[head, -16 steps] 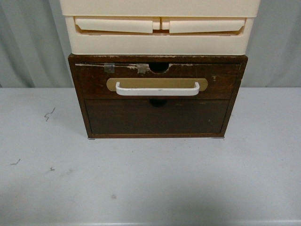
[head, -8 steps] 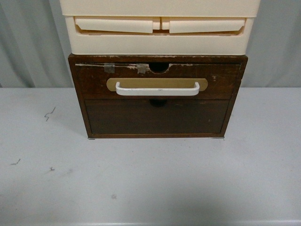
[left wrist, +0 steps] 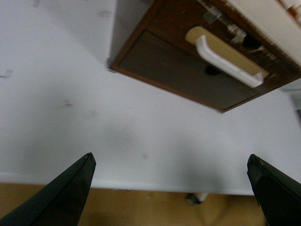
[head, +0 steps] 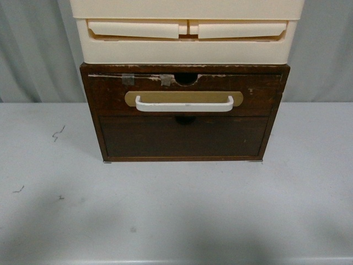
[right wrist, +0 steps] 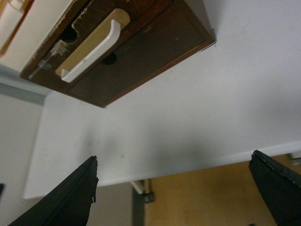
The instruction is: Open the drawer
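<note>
The dark brown wooden drawer (head: 110, 95) sits shut at the top of a small wooden cabinet on the white table (head: 176, 210). It has a white bar handle (head: 184, 105) on a tan oval plate, a semicircular notch at its top edge and bits of tape. It also shows in the left wrist view (left wrist: 174, 19) and the right wrist view (right wrist: 136, 12). Neither arm shows in the front view. My left gripper (left wrist: 171, 162) is open and empty, over the table's near edge. My right gripper (right wrist: 174, 162) is open and empty, also well short of the drawer.
A plain dark brown handleless panel (head: 185, 137) lies below the drawer. Cream plastic drawers (head: 187, 33) are stacked on top of the cabinet. A grey curtain (head: 33, 49) hangs behind. Brown floor (left wrist: 141, 207) and a table leg (right wrist: 143, 193) show past the table's front edge.
</note>
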